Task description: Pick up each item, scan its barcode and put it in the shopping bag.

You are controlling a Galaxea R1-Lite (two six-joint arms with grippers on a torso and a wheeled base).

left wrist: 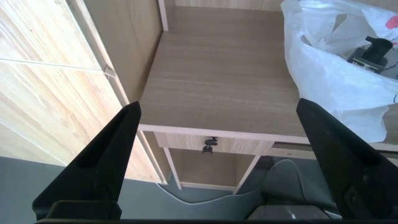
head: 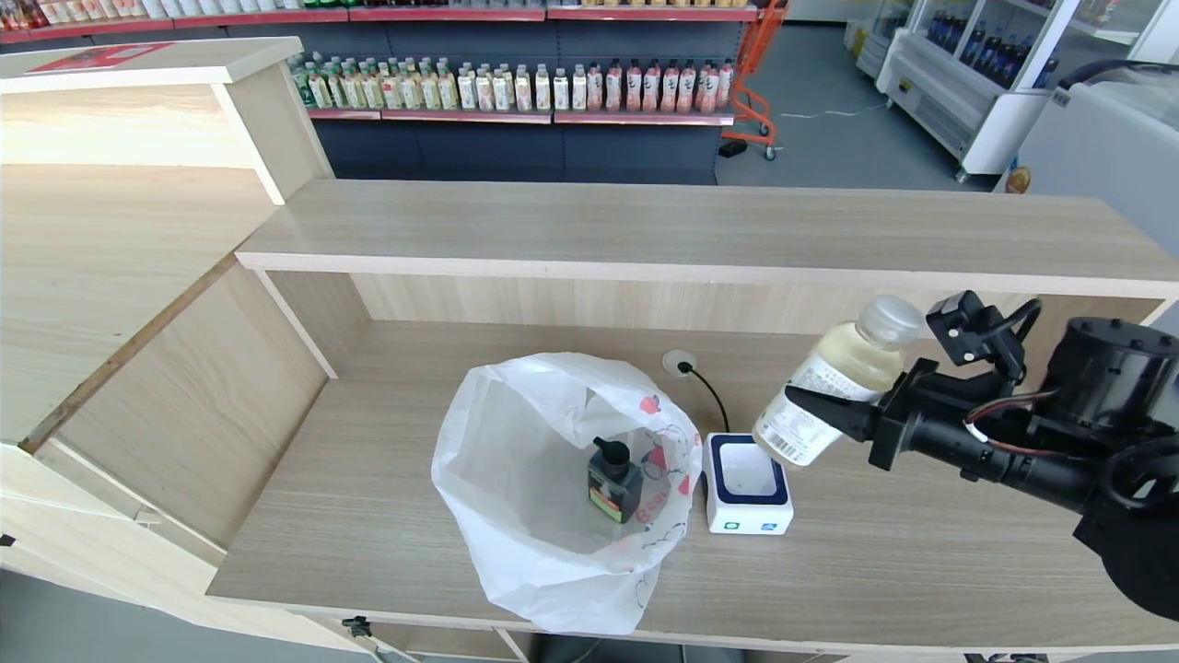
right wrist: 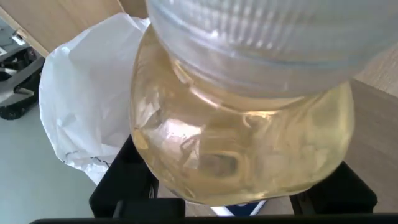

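Above scanner (head: 748, 481): tilted bottle (head: 834, 387) | right jaws clamped round it | left jaws apart

The shopping bag (head: 497, 479) takes the middle of the table (head: 368, 479) up to its front edge, with the scanner (head: 746, 483) just beside it and the cable (head: 709, 391) running back. A tilted bottle (head: 834, 387) hangs over the scanner's right edge. Bare table lies left toward the side wall (head: 184, 405) and right of the scanner. A raised ledge (head: 700, 230) stands over the back edge.

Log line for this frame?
phase: scan | right gripper: shut on bottle, tilted, near scanner | left gripper: open | bag: pump bottle inside
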